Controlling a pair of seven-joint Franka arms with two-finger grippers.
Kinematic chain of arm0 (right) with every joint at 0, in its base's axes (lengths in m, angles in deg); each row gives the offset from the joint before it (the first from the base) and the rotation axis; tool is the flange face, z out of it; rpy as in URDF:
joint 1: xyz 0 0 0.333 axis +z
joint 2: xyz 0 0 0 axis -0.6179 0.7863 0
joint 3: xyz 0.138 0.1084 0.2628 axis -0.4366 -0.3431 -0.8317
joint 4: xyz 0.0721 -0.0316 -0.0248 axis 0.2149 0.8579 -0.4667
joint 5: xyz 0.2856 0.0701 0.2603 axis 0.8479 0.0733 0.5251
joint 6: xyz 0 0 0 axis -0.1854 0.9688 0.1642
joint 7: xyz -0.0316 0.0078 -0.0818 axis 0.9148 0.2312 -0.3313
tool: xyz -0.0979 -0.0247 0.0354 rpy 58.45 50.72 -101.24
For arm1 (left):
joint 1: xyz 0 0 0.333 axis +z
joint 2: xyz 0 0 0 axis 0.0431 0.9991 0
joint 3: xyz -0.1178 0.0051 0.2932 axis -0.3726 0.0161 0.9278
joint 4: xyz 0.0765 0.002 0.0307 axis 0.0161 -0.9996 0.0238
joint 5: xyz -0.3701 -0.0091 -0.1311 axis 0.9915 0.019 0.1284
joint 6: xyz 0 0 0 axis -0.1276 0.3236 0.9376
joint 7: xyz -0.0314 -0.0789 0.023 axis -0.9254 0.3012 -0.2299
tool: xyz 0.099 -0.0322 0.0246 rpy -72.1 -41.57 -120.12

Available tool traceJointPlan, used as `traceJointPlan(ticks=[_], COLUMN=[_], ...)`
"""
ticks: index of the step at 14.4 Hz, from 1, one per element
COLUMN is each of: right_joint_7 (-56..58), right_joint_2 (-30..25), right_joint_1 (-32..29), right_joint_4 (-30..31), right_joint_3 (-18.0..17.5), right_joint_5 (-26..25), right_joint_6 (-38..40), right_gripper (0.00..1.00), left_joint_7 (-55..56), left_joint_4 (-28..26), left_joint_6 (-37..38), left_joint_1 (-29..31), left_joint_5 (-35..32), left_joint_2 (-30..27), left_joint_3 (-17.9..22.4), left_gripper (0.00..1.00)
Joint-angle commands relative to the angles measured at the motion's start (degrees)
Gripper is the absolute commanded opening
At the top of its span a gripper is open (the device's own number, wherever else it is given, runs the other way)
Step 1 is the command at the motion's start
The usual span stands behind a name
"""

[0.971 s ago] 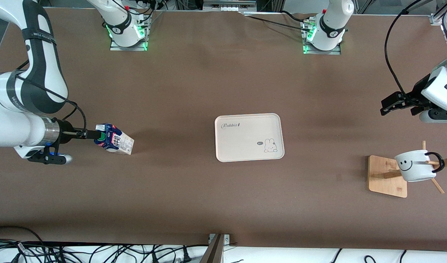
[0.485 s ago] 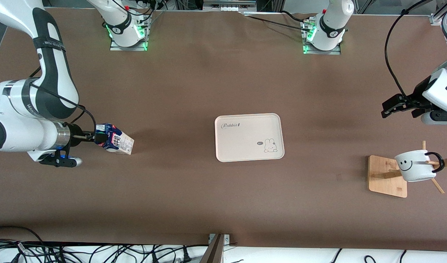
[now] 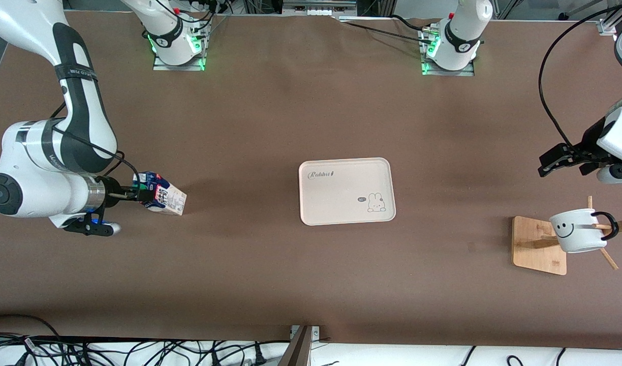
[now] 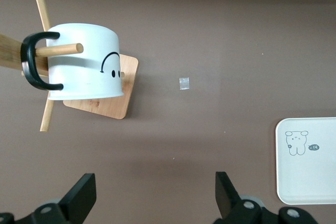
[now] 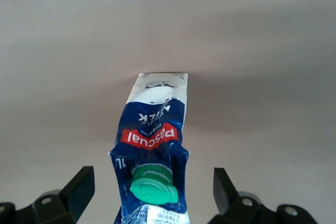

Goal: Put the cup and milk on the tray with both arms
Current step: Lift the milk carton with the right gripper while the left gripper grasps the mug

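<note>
The brown tabletop (image 3: 270, 117) carries every item; I take the cream rounded-rectangle tray with "Rabbit" lettering and a bunny drawing (image 3: 341, 168) as landmark. It lies at mid-table and holds nothing, so neither placement is done.

The light wooden peg rack (image 3: 537, 244) stands well apart from the tray, toward my left arm's end of the tabletop. The white ceramic mug with a black smiley face and black loop handle (image 3: 575, 235) hangs on one of its pegs, on its side.

The small gable-top milk carton with dark blue top and green cap (image 3: 163, 195) stands well apart from the tray, toward my right arm's end.

Step in hand, as I judge it: approach for both grasps.

My right end effector (image 5: 152, 192) is at the carton, fingers spread wide on either side of the gable, gripping nothing. Next move: advance a little, then close on the carton's sides.

My left end effector (image 4: 152, 195) is in the air beside the rack, fingers fully apart and empty. Next move: lower to the mug, grip it, and slide it off along the peg.
</note>
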Motion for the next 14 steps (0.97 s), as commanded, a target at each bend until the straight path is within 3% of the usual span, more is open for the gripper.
traceJointPlan(ticks=[1, 3, 8, 10, 14], right_joint_7=[-0.95, -0.78, 0.01, 0.10, 0.36], right_joint_2=[0.07, -0.02, -0.10, -0.02, 0.07], right_joint_1=[0.32, 0.49, 0.14, -0.12, -1.00], right_joint_4=[0.93, 1.46, 1.55, 1.73, 2.34], right_joint_3=[0.03, 0.03, 0.12, 0.12, 0.21], right_joint_5=[-0.29, -0.38, -0.38, -0.38, -0.38], right_joint_6=[0.28, 0.55, 2.39, 2.31, 2.31], right_gripper=[1.00, 1.00, 1.00, 1.00, 1.00], left_joint_7=[0.28, 0.28, -0.42, 0.27, 0.45], left_joint_4=[-0.18, 0.35, -1.40, -5.60, -21.41], left_joint_6=[-3.29, -5.57, -5.41, -7.33, -26.11], left_joint_1=[0.82, 1.17, 1.79, 0.65, -0.85], left_joint_5=[-1.03, -1.03, -0.94, -0.94, -0.94], left_joint_2=[2.02, 5.09, 4.84, 2.04, -4.99], left_joint_3=[-0.26, 0.01, 0.01, 0.27, 0.97], left_gripper=[1.00, 1.00, 1.00, 1.00, 1.00])
